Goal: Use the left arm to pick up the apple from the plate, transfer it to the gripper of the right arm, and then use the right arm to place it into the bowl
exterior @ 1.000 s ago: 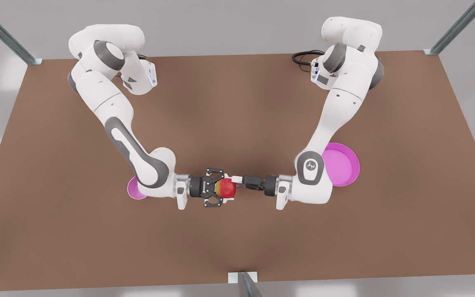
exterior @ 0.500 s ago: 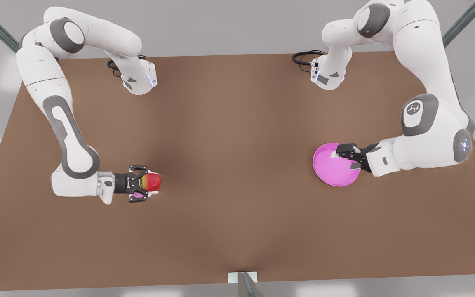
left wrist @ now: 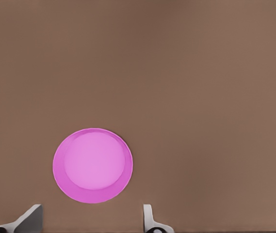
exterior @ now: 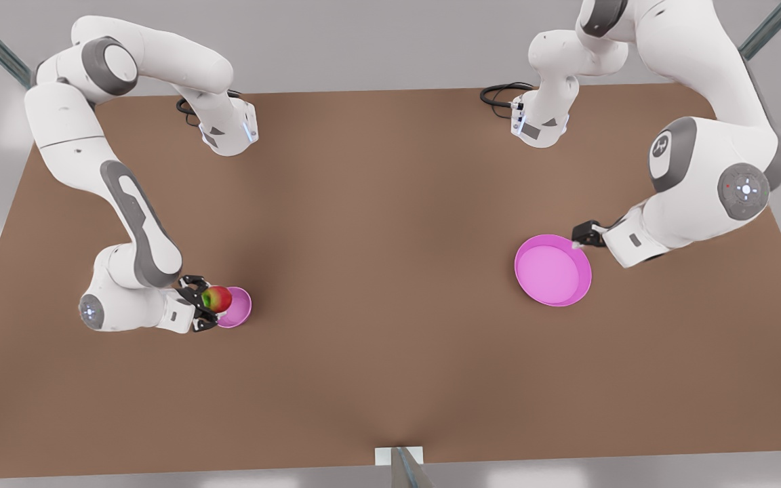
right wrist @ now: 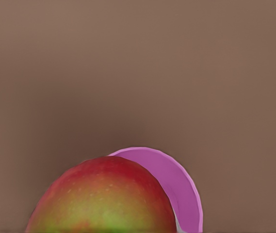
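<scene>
The brown table [exterior: 390, 224] lies bare across its whole middle, with wide open room between the two dishes and toward its near edge. There are two arms, one apple, one bowl and one plate, both dishes pink. At the front view's left, the right gripper [exterior: 209, 303] is clamped on the apple [exterior: 217, 299], which sits over the left rim of the small bowl [exterior: 241, 309]; the right wrist view shows the apple [right wrist: 104, 199] with the bowl [right wrist: 182, 187] partly behind it. The apple is round with no clear long axis (its stem end cannot be made out), and its greener side seems to face the gripper, the red side the bowl. At the front view's right, the left gripper [exterior: 584, 237] waits just beside the far right rim of the plate [exterior: 553, 271], jaws apart; the left wrist view shows the plate [left wrist: 93, 165] beyond its spread fingertips [left wrist: 31, 217].
</scene>
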Tool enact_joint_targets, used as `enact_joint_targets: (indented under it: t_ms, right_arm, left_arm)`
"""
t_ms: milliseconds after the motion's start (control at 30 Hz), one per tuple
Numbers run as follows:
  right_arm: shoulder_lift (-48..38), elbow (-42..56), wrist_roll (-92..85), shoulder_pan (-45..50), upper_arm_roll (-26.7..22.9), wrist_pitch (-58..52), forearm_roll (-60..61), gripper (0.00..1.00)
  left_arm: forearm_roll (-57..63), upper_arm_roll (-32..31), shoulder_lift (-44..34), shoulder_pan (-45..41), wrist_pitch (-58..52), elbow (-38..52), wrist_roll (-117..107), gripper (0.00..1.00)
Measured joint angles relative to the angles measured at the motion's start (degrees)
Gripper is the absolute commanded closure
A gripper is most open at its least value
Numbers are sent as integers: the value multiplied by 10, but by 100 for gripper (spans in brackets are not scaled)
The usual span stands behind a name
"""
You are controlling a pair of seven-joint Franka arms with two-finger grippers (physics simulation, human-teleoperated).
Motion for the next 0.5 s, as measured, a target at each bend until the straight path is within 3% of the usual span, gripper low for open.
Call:
enact_joint_targets:
  t_ms: [300,333,367,500]
  right_arm:
    - [15,-22,26,3,1,55,-29,24]
    - [15,-23,29,3,1,60,-30,17]
    - [15,-26,31,3,1,64,-30,0]
    - [15,-29,39,3,1,76,-30,0]
  left_arm:
    - [-1,0,-1,-3,-19,5,2,0]
    - [-1,0,-1,-4,-19,5,2,0]
    - [-1,0,-1,-4,-20,5,2,0]
    - [-1,0,-1,-4,-22,5,1,0]
